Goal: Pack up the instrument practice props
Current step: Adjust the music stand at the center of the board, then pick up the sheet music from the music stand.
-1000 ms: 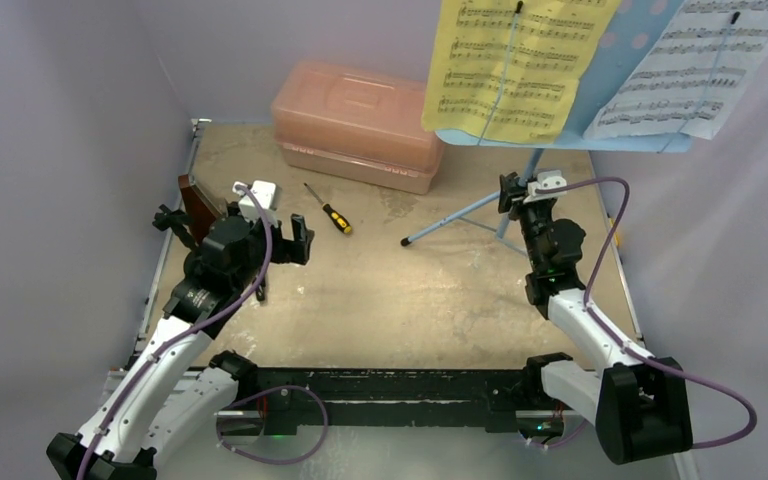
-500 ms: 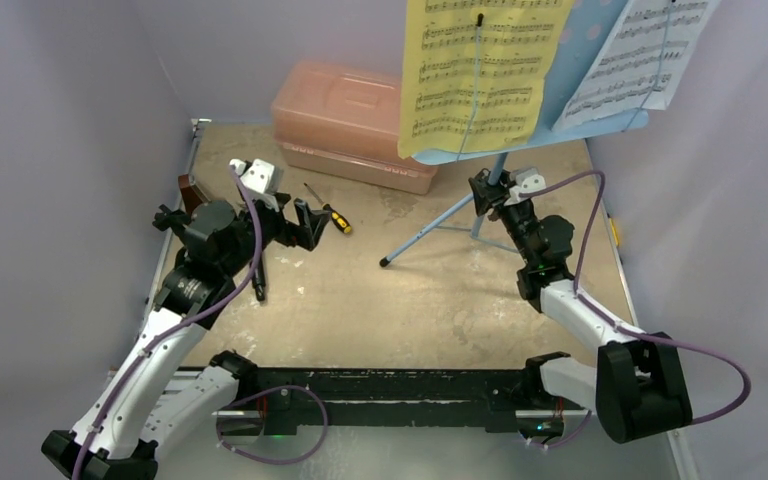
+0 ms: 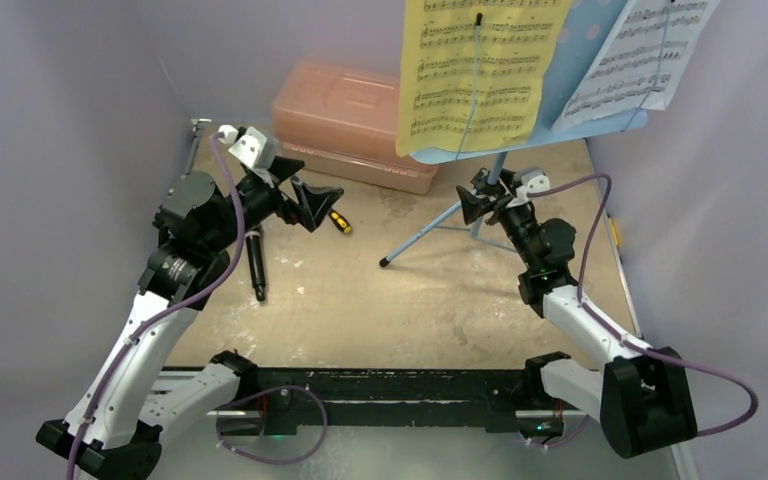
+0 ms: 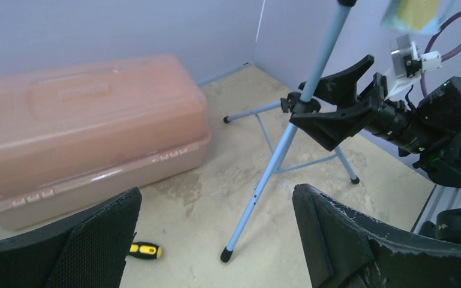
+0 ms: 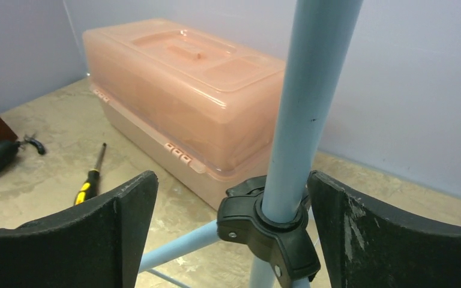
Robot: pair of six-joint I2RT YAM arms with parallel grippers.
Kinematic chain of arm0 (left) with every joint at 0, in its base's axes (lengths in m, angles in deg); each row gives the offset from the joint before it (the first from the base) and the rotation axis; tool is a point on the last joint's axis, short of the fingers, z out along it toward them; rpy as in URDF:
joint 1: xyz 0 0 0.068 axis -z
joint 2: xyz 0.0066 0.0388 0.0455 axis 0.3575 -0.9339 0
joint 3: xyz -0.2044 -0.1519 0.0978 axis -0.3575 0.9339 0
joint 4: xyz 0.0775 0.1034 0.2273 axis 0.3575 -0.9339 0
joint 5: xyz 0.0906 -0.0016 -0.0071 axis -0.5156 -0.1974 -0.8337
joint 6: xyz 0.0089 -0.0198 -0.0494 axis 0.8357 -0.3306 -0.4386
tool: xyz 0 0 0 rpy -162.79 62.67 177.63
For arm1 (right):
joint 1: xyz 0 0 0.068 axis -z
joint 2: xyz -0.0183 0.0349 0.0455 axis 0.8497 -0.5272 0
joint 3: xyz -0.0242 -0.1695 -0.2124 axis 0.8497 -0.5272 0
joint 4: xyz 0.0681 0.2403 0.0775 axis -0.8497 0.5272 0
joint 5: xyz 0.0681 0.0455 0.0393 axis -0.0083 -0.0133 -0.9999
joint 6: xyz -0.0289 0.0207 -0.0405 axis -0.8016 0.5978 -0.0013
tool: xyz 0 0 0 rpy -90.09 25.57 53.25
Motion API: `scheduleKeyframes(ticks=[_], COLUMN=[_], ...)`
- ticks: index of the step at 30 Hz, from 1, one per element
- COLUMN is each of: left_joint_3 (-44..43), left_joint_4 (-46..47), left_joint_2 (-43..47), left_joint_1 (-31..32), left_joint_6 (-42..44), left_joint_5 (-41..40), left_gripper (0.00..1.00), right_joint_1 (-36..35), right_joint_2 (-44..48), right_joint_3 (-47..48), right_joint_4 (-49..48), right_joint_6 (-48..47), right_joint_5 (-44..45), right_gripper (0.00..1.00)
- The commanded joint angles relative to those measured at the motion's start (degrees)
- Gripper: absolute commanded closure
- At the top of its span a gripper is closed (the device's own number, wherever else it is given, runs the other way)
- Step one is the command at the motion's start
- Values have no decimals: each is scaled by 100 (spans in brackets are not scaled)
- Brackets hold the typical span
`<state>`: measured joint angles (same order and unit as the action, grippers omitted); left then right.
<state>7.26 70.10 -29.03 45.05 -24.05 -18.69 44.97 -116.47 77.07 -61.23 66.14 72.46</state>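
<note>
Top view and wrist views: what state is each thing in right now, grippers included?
Light-blue perforated music stand on tripod, standing, legs spread.
Yellow sheet-music page, clipped on the stand.
White sheet-music page, clipped on the stand.
Black clarinet-like pipe, lying flat.
Translucent pink plastic case, lid shut.
Yellow-handled screwdriver, lying flat.
Left gripper, open, empty.
Right gripper, open, jaws either side of the stand, not clamped.

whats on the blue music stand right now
A yellow sheet-music page and a white page rest on the music stand, side by side. The stand's desk behind them is mostly covered; only a dotted blue strip shows between the pages.
</note>
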Motion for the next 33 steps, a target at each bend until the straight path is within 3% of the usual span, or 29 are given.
scheduleKeyframes(ticks=[1, 10, 15, 21, 27, 33], left_joint_3=[-533, -1041, -1200, -1465, -1826, -2294], left_joint_4=[333, 557, 689, 839, 936, 978], left_joint_2=[-122, -397, -473, -577, -807, -1212], left_joint_1=[15, 17, 16, 20, 16, 16], left_joint_6=[98, -165, -439, -690, -929, -1241], left_joint_5=[502, 854, 1115, 1315, 1577, 1818], left_gripper=[4, 2, 2, 1, 1, 1], right_joint_1=[-33, -29, -28, -32, -32, -29], right_joint_2=[694, 2262, 2787, 3522, 3642, 3637], right_joint_3=[-74, -3, 802, 1077, 1911, 2466], right_joint_4=[464, 2617, 4991, 5547, 6067, 5782], right_joint_6=[522, 1706, 2685, 2493, 2004, 1728], right_joint_5=[62, 773, 709, 374, 141, -309], right_gripper=[2, 2, 2, 2, 2, 5])
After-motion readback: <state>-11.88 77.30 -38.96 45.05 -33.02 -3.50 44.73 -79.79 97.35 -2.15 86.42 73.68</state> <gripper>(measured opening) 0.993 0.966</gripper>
